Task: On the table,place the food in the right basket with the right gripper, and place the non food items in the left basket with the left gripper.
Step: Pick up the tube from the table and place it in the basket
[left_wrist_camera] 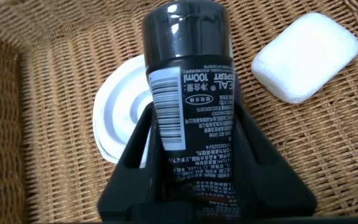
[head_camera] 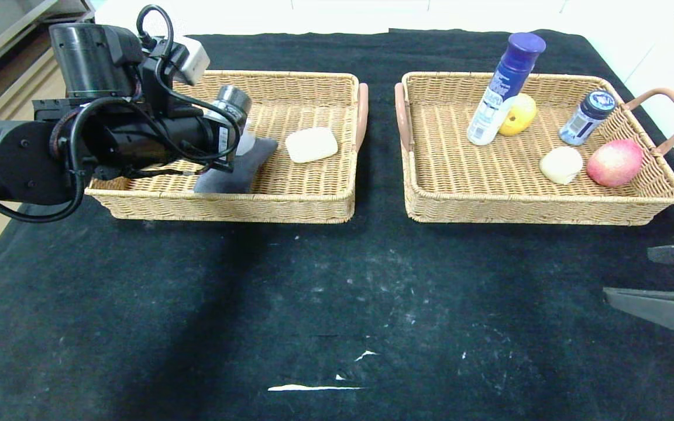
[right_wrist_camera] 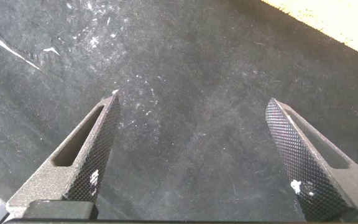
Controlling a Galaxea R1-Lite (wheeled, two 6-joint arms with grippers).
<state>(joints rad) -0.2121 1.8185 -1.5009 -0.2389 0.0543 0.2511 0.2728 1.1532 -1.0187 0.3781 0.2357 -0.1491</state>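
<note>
Head view shows the bottle [head_camera: 504,88], pear [head_camera: 518,114] and bun [head_camera: 561,164] already in the right basket [head_camera: 547,207], and the cloth [head_camera: 237,169] in the left basket [head_camera: 226,204]. The left hand [left_wrist_camera: 191,180] hangs over that basket beside the white roll [left_wrist_camera: 120,115], clamped on the black tube [left_wrist_camera: 191,93], apparently the last item. The right hand [right_wrist_camera: 194,149] rests low over the bare counter [head_camera: 337,304], fingers apart.

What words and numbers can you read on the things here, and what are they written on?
"100ml" on the black label of the black tube held in the left gripper, above the left basket.
"EAL" and "XPERT", cut-off words on the same label.
Barcode and small print below: too small to read.
Tall bottle and small jar in the right basket: labels too blurred.
The right gripper shows no writing.
</note>
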